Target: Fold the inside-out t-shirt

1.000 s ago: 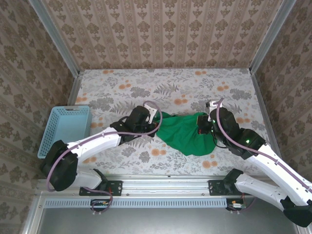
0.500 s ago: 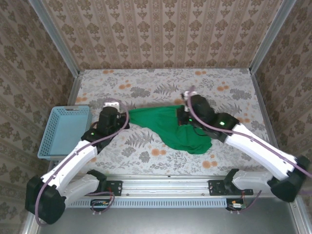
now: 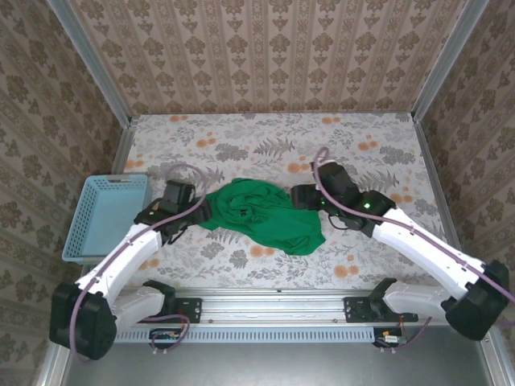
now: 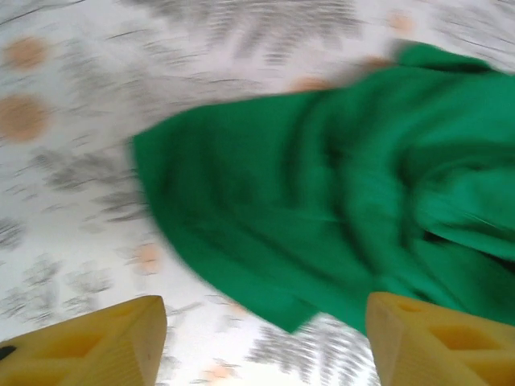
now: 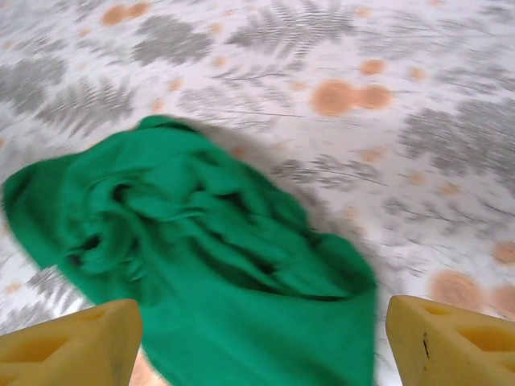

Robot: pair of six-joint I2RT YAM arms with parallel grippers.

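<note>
Left gripper (image 3: 197, 211) stands with jaws spread and nothing between them, at the shirt's edge nearest the light-blue basket (image 3: 111, 211). The right gripper (image 3: 299, 195) is likewise open and empty, on the shirt's side farthest from the basket. Between them the inside-out t-shirt (image 3: 261, 213) lies as a rumpled heap (beside the basket, not in it). Sleeves and hem seem buried in the folds, though the left wrist view is blurred. I judge this the spreading-out step: each gripper next needs a pinch on an edge or corner to draw the cloth flat before folding.
</note>
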